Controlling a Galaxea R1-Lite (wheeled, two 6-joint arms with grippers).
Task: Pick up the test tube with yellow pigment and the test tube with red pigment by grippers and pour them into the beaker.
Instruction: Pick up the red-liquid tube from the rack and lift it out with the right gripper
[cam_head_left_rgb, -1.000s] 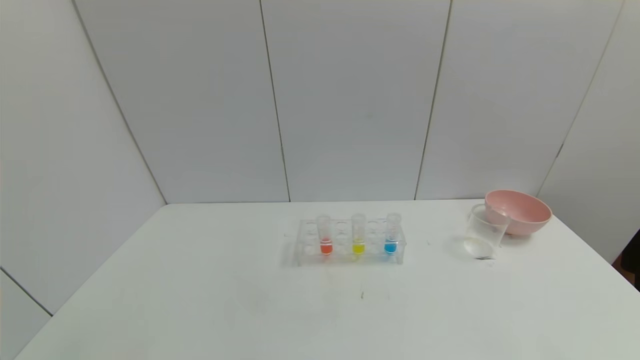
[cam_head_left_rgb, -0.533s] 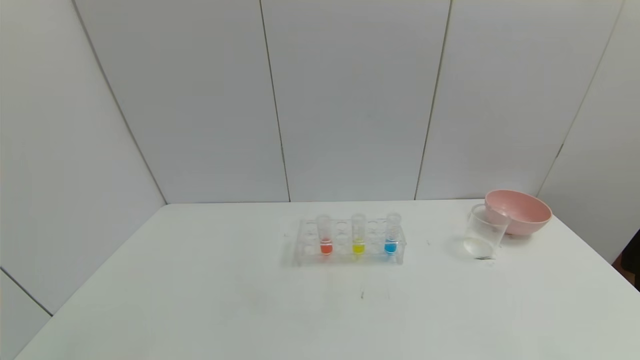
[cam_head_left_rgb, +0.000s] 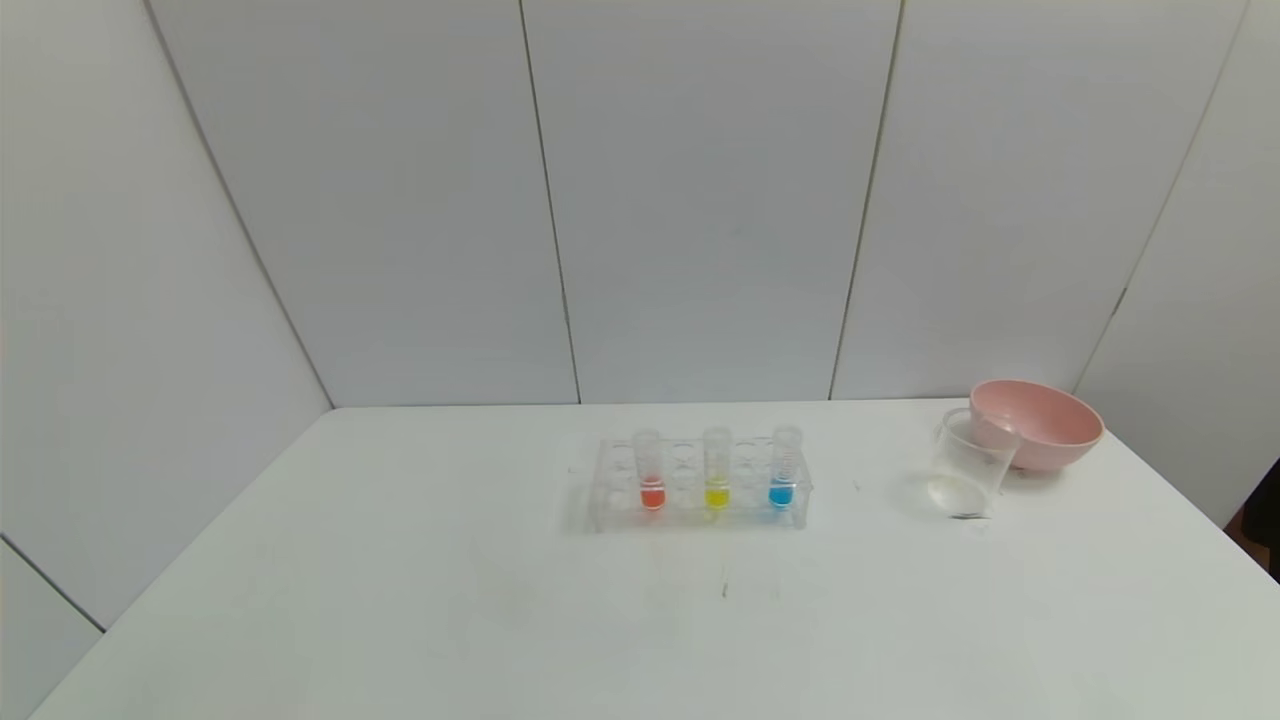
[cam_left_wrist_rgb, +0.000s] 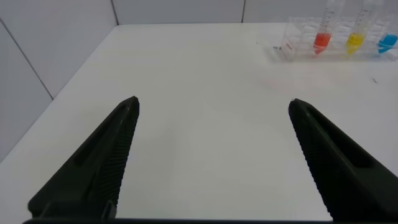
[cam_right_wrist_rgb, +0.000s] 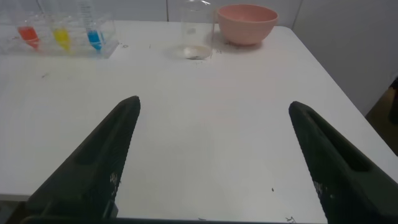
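Observation:
A clear rack (cam_head_left_rgb: 610, 500) stands mid-table and holds three upright tubes. The test tube with red pigment (cam_head_left_rgb: 650, 472) is at its left, the test tube with yellow pigment (cam_head_left_rgb: 716, 470) in the middle, a blue tube (cam_head_left_rgb: 784, 468) at the right. The beaker (cam_head_left_rgb: 968, 465) stands empty to the right. Both grippers are out of the head view. My left gripper (cam_left_wrist_rgb: 212, 107) is open and empty over bare table, far from the rack (cam_left_wrist_rgb: 292, 46). My right gripper (cam_right_wrist_rgb: 214, 106) is open and empty, well short of the beaker (cam_right_wrist_rgb: 198, 28).
A pink bowl (cam_head_left_rgb: 1040, 420) sits just behind the beaker at the table's far right, also in the right wrist view (cam_right_wrist_rgb: 246, 22). White wall panels close off the back and left. The table edge runs close on the right.

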